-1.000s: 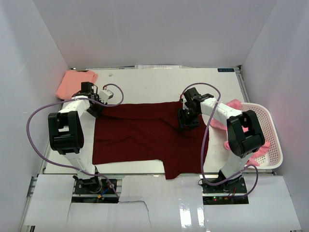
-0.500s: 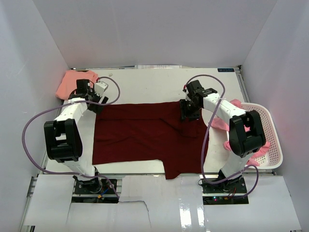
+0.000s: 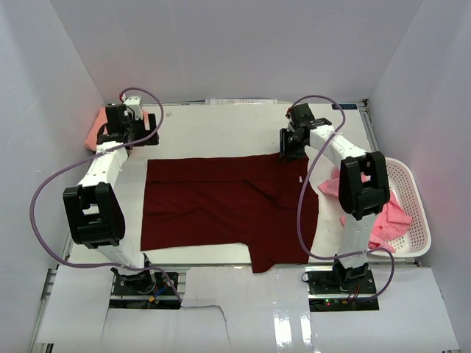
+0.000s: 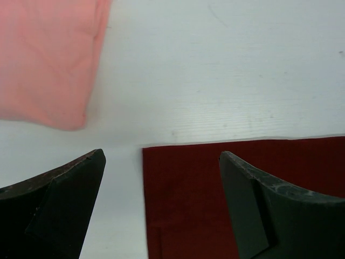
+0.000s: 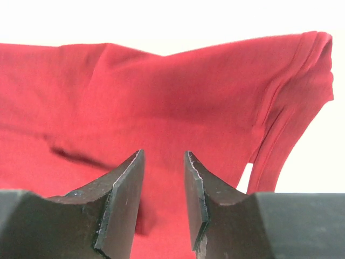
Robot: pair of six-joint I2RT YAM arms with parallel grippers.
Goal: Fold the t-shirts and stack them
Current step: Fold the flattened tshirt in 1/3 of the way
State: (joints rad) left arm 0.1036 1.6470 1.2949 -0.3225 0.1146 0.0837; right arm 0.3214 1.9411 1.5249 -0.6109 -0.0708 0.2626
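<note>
— Where's the maroon shirt (image 3: 221,202)?
— Flat on the counter (image 3: 221,132). Left jaws gape wide over its far-left corner; right jaws, narrowly parted, seemingly hold nothing.
— Handling?
— Soft, limp, light. Pinch both far corners.

**Setting: robotics laboratory, enclosed test cell.** A white table (image 3: 221,129) served as the work surface. Plain white panels (image 3: 235,51) closed it in along its far, left and right sides. Two white-and-black robot arms, a left arm (image 3: 96,213) and a right arm (image 3: 360,191), stood on mounting plates (image 3: 140,283) bolted at the table's near edge. Exposed purple cables (image 3: 300,213) looped beside each arm. A white mesh basket (image 3: 419,213) sat at the table's right edge.
</note>
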